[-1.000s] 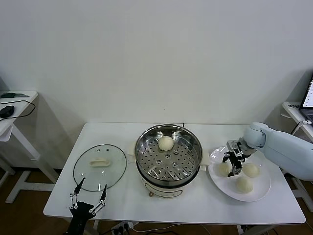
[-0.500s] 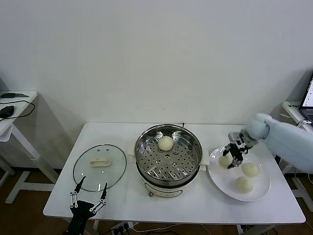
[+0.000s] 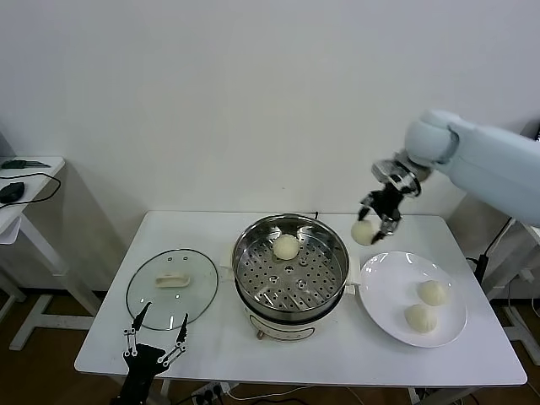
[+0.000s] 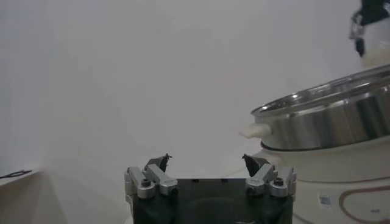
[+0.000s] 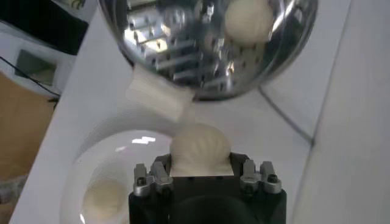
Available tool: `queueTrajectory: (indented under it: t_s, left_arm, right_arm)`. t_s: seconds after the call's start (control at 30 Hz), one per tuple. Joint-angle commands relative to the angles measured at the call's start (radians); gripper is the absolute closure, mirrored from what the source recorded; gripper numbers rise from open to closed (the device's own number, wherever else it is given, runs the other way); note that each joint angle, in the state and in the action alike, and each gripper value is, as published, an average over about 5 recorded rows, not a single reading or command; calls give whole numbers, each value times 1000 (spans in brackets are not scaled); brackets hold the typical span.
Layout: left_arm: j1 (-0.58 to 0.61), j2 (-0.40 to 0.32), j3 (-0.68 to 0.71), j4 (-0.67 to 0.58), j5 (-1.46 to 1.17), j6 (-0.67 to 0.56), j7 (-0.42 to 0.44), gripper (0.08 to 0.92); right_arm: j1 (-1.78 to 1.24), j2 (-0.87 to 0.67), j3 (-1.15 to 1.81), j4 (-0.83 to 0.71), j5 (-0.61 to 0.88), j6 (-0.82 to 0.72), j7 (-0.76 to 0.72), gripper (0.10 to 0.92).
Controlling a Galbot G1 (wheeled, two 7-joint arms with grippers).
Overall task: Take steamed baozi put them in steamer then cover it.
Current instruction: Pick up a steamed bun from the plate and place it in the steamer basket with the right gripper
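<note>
My right gripper (image 3: 373, 221) is shut on a cream-white baozi (image 3: 364, 232) and holds it in the air, above the gap between the steamer and the plate. The right wrist view shows this baozi (image 5: 200, 149) between the jaws. The steel steamer (image 3: 291, 266) stands mid-table with one baozi (image 3: 286, 246) on its perforated tray, also in the right wrist view (image 5: 248, 21). Two baozi (image 3: 433, 292) (image 3: 419, 317) lie on the white plate (image 3: 392, 291). The glass cover (image 3: 172, 288) lies flat left of the steamer. My left gripper (image 3: 154, 334) is open at the table's front left edge.
A side table with a black mouse (image 3: 12, 192) stands at the far left. The white wall runs behind the table. The left wrist view shows the steamer's side (image 4: 329, 125) and my open left gripper (image 4: 208, 164) with nothing in it.
My right gripper has lifted one baozi off the plate and carried it up and toward the steamer. Two baozi now lie on the plate. The left arm has not moved.
</note>
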Motion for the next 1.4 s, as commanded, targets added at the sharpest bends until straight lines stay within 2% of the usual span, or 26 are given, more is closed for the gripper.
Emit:
queueTrajectory:
  t_s: [0.03,0.2,0.5,0.83,1.2,1.27,1.4]
  left_arm:
    - [-5,0,3,2,0,-1,-1,177]
    - [-9,1,-1,3,-1,-2,-3,177]
    - [-13,-2,-4,7,-3,-4,-6,177]
    - [-10,-2,-13,10,-3,-11,-6,177]
    - [-10,-2,-14,15,-3,-13,-7,177]
    - [-11,-2,-14,15,-3,-13,-7,177]
    - [-12,-3,-13,17,-3,-14,-7,177]
  right_arm:
    - [199,203,-159,130,221,-99,37,381]
    - [135,299,-186,131,295,-162,159,381]
    - [41,434,-222,80,275,-234,310,387]
    - [-41,502,-230,36,262,-264,373,387]
    - [-80,510,-226,17,255,-269,397,380]
    - [-82,508,-223,18,254,-268,402,359]
    - [-75,489,-214,35,247,-268,405,261]
